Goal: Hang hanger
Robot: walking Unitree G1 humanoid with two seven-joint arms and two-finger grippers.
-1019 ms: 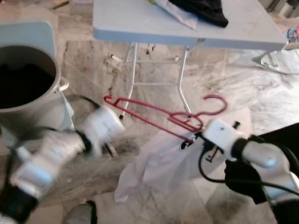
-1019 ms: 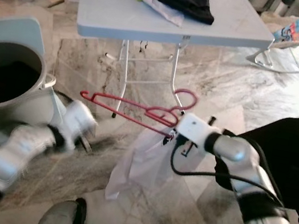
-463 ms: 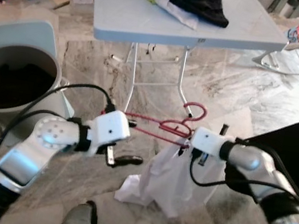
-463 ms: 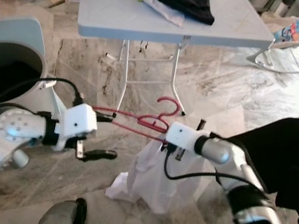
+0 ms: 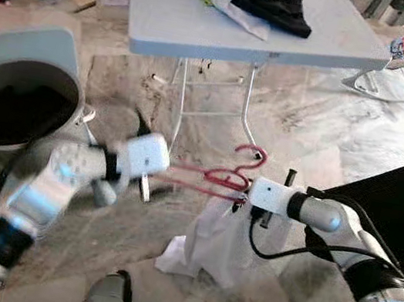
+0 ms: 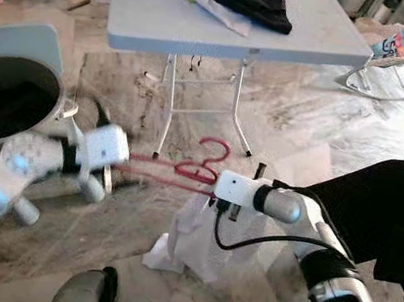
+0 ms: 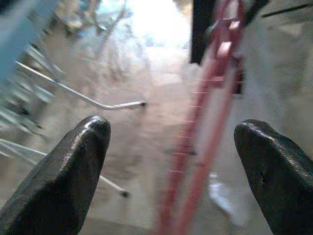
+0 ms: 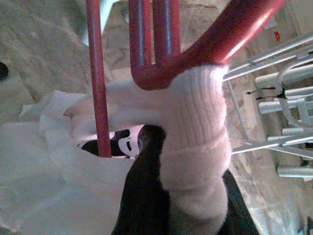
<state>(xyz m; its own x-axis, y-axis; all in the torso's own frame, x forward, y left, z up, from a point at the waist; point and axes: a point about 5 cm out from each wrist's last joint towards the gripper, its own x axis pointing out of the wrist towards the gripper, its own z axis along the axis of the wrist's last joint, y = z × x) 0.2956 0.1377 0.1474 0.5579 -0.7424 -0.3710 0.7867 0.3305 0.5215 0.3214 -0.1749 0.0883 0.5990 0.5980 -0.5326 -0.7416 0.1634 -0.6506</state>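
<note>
Left wrist view: two black fingers [image 7: 63, 181] spread wide apart, gripping nothing, with the thin red wire hanger [image 7: 205, 122] running lengthwise through the gap between them, nearer the one finger than the other, touching neither. Beyond the fingertips, blurred marble floor [image 7: 146, 98] and a metal table leg.

Right wrist view: hanger neck and shoulder bars just past the fingertips, a ribbed white collar of the white garment [image 8: 195, 147] wrapped round the red wire where the bars meet. Two black fingers [image 8: 144, 191] visible, one on each side of the collar, pressed against the cloth; closed on collar and wire together.

From the head: right gripper [image 5: 244, 199] holding the hanger below its hook, hook [image 5: 250, 156] curling upward above the fingers, white garment hanging down from the fingers to the floor. Left gripper [image 5: 145, 186], blurred, at the far end of the hanger's long arm, pointing sideways toward the right gripper. Grey folding table [image 5: 207, 34] beyond both, dark clothes heaped on top; grey round bin [image 5: 8, 97] beside the left arm.
</note>
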